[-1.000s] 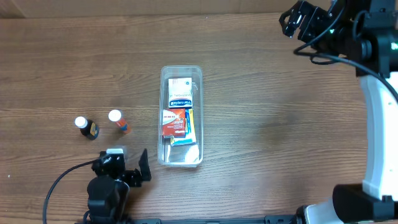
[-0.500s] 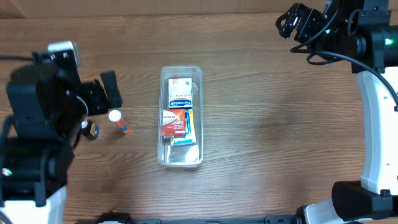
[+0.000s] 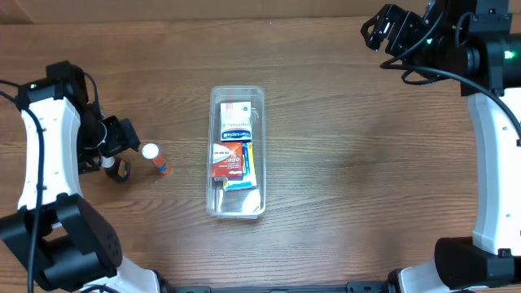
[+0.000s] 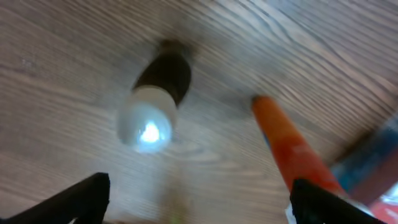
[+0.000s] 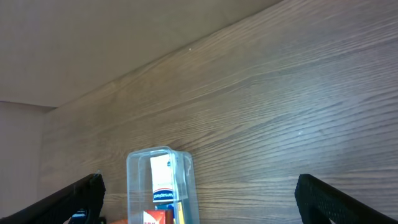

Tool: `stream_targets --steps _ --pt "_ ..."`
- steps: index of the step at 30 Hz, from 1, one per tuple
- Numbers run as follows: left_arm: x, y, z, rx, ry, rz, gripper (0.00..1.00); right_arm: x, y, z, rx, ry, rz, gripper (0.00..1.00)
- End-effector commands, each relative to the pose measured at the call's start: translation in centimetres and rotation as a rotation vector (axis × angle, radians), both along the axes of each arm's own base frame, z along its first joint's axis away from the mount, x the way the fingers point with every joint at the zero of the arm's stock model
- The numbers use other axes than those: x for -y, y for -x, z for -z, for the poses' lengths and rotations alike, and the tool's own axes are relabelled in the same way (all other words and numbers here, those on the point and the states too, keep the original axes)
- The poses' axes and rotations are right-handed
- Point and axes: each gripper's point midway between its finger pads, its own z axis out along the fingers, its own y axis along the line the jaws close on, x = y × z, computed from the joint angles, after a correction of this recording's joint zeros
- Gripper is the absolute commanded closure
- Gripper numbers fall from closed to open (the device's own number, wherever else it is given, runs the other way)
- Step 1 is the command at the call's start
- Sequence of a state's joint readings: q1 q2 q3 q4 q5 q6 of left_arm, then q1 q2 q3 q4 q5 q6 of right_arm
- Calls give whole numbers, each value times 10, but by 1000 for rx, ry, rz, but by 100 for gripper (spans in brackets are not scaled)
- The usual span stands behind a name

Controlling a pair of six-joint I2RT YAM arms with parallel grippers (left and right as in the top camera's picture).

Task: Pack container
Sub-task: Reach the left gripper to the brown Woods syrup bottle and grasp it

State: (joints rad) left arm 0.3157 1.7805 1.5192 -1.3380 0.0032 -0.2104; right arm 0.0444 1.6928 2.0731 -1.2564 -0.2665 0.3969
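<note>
Wooden table [image 3: 350, 163], seen from overhead: it is carrying everything described here. My two white arms are reaching over it, the left arm [image 3: 47, 150] along the left edge and the right arm [image 3: 493, 163] along the right edge.

The container [image 3: 238, 208], a long clear plastic bin, is lying lengthwise at the middle of the table, well apart from both arms. In the right wrist view its far end [image 5: 132, 177] is showing at the bottom of the picture, left of centre.

My right gripper [image 3: 381, 28] is hovering over the far right corner of the table. Its fingers [image 5: 78, 199] are sitting at the two bottom corners of the wrist view, so it is standing wide open and gripping nothing.

My left gripper [image 3: 110, 150] is hanging low over the left part of the table. Its fingertips [image 4: 84, 196] are likewise spread to the lower corners of the wrist view, wide open, with nothing held between them.

Small boxes [image 3: 230, 159] are lying inside the container: a white one toward the far end, and a red one and a blue one side by side nearer the middle.

An orange bottle [image 3: 156, 159] [image 4: 292, 149] with a white cap is standing just right of my left gripper. A dark bottle [image 3: 120, 170] [image 4: 158, 99], also white-capped, is standing beside it, partly under the gripper.
</note>
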Motion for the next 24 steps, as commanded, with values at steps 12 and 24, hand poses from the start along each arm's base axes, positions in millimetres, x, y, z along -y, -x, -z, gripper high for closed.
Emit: stream_targets --steps 12,24 --pt "-13 -3 17 13 -45 421 15 1 2 -9 23 -9 3 0" --pt "-35 1 27 51 -22 328 20 1 2 -9 23 -9 3 0"
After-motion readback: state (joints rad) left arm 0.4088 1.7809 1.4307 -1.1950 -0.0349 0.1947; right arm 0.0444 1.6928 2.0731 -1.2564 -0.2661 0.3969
